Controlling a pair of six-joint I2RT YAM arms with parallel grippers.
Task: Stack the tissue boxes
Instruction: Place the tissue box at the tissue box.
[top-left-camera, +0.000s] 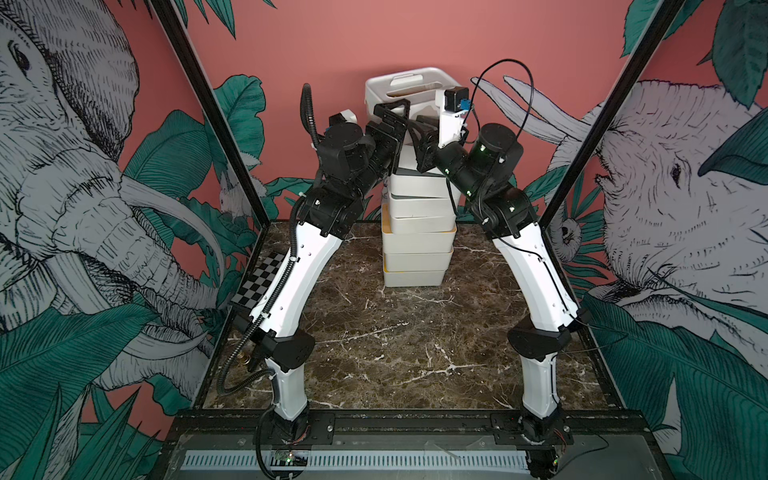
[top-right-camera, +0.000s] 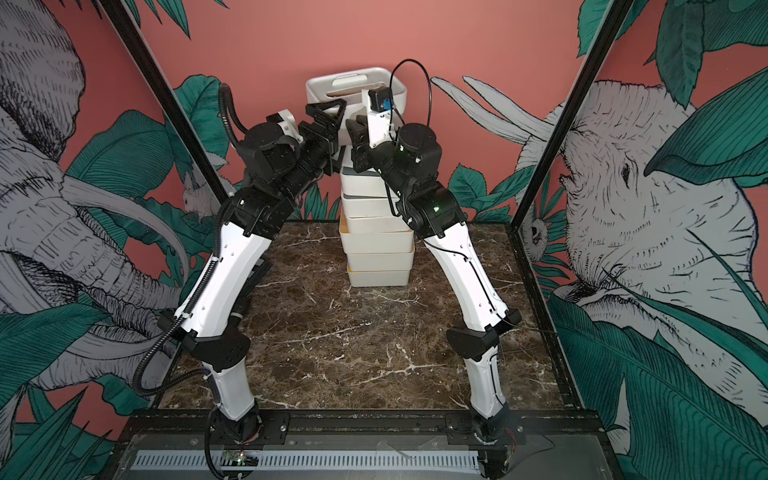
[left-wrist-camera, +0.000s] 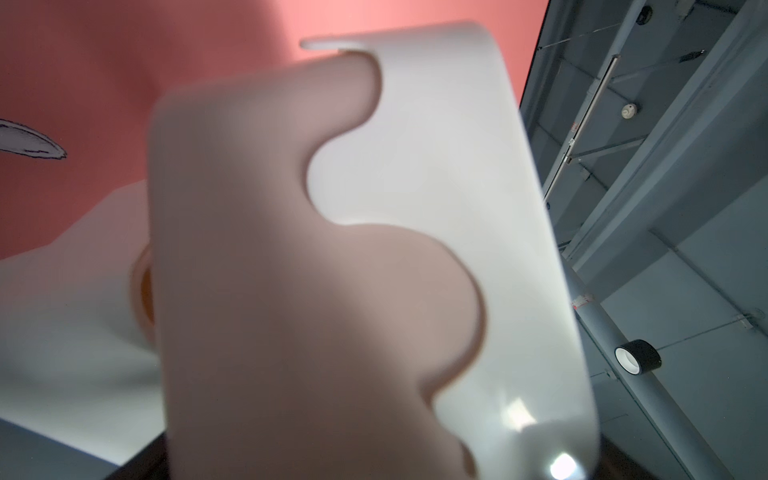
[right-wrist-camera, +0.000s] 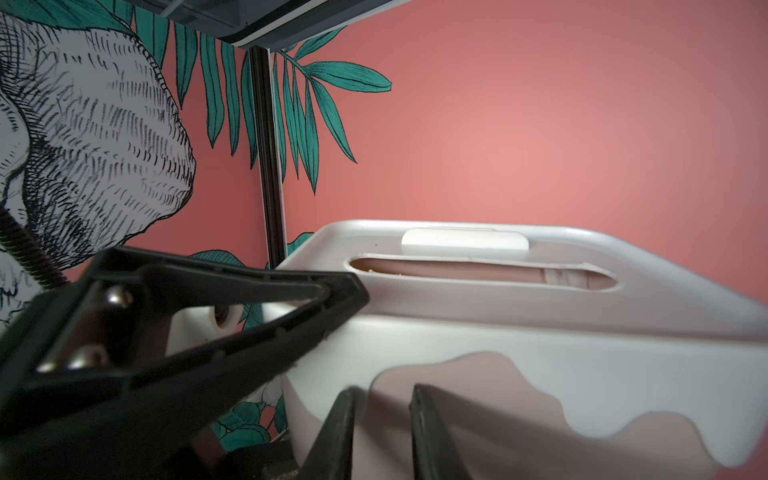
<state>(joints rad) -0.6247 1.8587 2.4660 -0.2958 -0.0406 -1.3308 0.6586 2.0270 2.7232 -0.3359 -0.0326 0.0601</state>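
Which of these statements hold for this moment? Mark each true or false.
1. The tissue boxes stand in one stack on the marble table. True.
2. The top box has a bamboo-wood lid. False: its lid is white, and its sides are white with pale-pink drips.
3. The left gripper is wide open. True.
4. The checkerboard panel lies under the stack. False: it sits at the table's edge beside the left arm, apart from the stack.
5. The right gripper rests low on the tabletop. False: it is up beside the top box.
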